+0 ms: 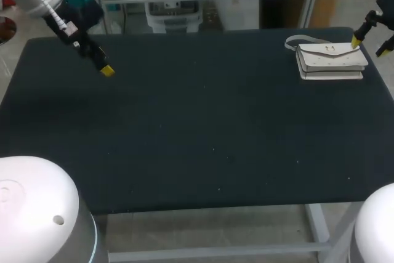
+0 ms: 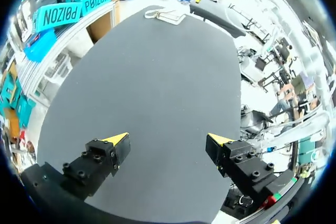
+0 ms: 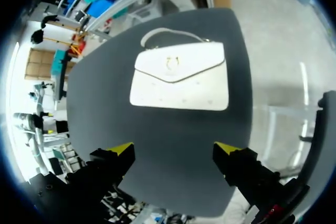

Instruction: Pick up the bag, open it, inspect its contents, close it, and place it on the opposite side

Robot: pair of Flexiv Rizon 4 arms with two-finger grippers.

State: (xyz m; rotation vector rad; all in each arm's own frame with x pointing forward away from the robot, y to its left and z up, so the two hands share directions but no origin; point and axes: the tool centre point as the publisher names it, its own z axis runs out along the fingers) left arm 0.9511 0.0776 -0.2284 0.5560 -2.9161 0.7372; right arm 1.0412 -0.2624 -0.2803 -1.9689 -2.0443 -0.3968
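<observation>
A white flap bag [image 1: 331, 60] with a thin strap lies flat and closed near the far right corner of the dark table [image 1: 197, 127]. My right gripper [image 1: 368, 46] hangs open just above and to the right of it, touching nothing. In the right wrist view the bag [image 3: 181, 80] lies ahead of the open right gripper [image 3: 174, 148], flap up. My left gripper [image 1: 103, 68] hovers over the far left of the table, open and empty. From the left wrist the bag [image 2: 167, 15] shows small at the table's far end, well ahead of the left gripper [image 2: 169, 140].
The bag lies close to the table's right edge [image 1: 383, 84] and back edge. The white bases of my arms [image 1: 37, 207] rise at the near corners.
</observation>
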